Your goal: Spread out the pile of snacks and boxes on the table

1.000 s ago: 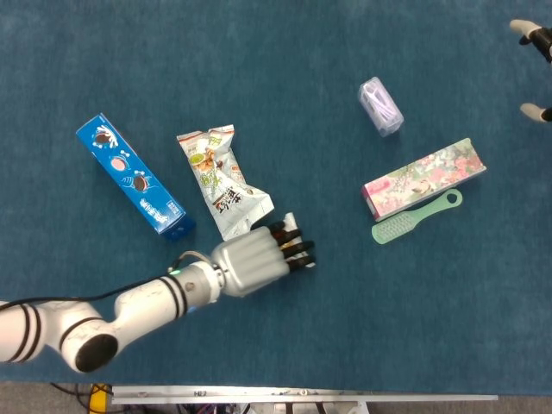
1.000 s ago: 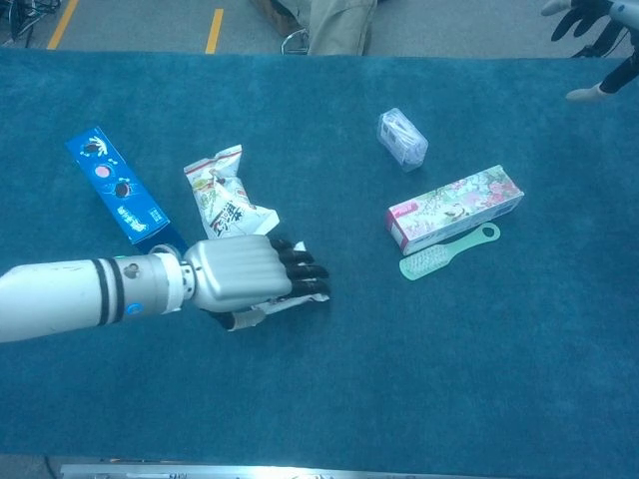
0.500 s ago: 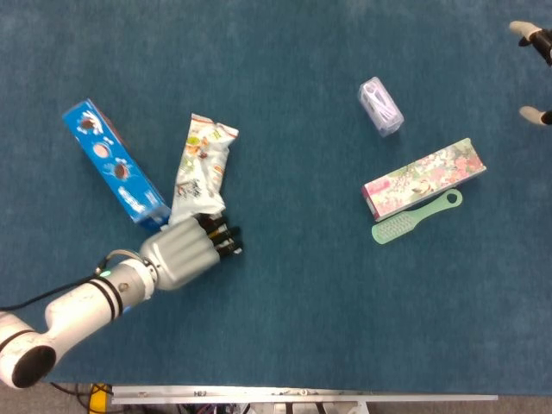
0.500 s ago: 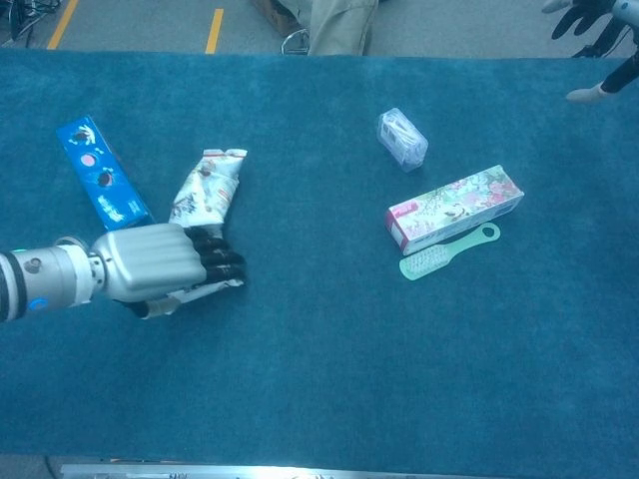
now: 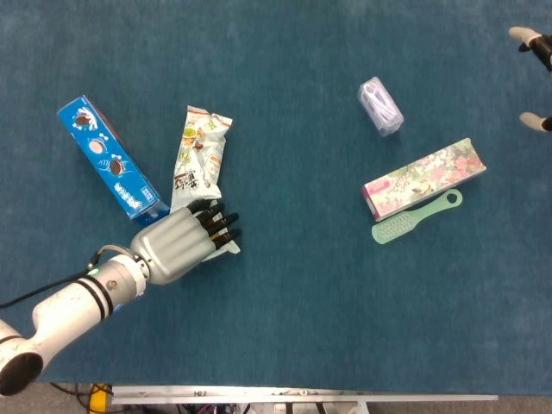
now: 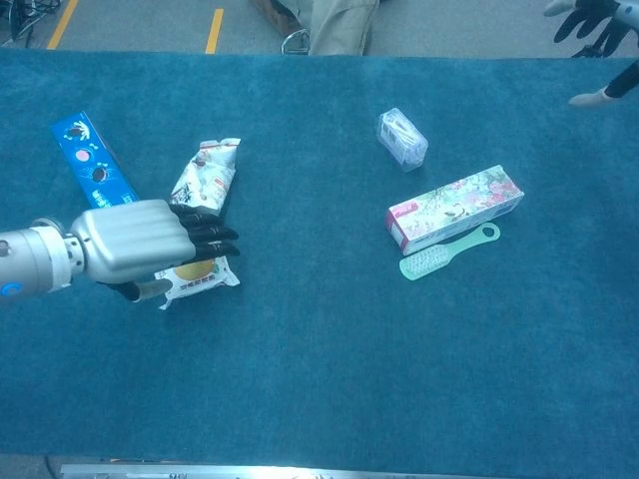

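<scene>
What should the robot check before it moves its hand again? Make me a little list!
1. Left hand over the snack packet, fingers on the packet's near end: ok.
2. Second small packet peeking out under that hand, whether it is held: cannot tell.
3. Snack packet apart from the blue cookie box: not ok, their near ends almost meet.
4. Floral box and green brush spread apart: not ok, they lie side by side.
5. Clear packet lying alone: ok.
6. Right hand away from the things, at the far corner: ok.
</scene>
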{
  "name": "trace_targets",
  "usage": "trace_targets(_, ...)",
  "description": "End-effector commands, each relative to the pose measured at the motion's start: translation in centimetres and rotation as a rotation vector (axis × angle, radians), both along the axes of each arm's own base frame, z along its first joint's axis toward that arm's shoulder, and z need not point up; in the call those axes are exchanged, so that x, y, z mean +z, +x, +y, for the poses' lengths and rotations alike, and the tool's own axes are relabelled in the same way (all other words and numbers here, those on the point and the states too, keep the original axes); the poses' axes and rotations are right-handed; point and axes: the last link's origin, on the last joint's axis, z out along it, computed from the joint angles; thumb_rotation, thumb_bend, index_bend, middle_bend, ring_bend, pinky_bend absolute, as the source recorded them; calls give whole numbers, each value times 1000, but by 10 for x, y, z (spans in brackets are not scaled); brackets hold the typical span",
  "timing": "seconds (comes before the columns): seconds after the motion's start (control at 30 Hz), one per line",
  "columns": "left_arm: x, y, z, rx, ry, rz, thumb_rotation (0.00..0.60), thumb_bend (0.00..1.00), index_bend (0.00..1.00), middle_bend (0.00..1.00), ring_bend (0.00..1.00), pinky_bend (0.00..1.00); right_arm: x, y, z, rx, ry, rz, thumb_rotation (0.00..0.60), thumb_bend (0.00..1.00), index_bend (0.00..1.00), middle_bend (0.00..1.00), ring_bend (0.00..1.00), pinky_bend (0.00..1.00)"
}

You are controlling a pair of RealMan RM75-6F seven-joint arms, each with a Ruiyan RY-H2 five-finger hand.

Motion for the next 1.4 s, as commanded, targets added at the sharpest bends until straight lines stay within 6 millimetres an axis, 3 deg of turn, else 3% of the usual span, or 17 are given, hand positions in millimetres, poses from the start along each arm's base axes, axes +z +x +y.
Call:
trace_targets(0.03,16,7,-1,20,31,-41,600,469,38,22,0,124,2,-2,3,-1,-2,0,600,144,118,261,230,369)
trace_targets(0.23,45,10,3,41,129,-92,600,469,38,22,0,124,8,-7,10,-2,-16,-2,600,144,118,261,230,369)
trace_targets(0.4,71,1,14,107,262,-159,600,469,38,22,0,124,15,-11,21,2,-39,15,600,144,118,261,230,369)
trace_targets(0.8,137,-63,29,334,624,-337,600,469,38,20,0,124,39,-37,67,-8,-194,71,600,145,118,261,227,350)
trace_targets(1.03,156,-101,13,431,728,-360,600,469,38,21,0,124,46,-53,104,-8,-321,101,600,146,118,261,221,350)
trace_targets(1.4,169,-126,-30,498,831,-378,600,469,38,20,0,124,49,-75,148,-73,-392,131,600,146,118,261,221,350)
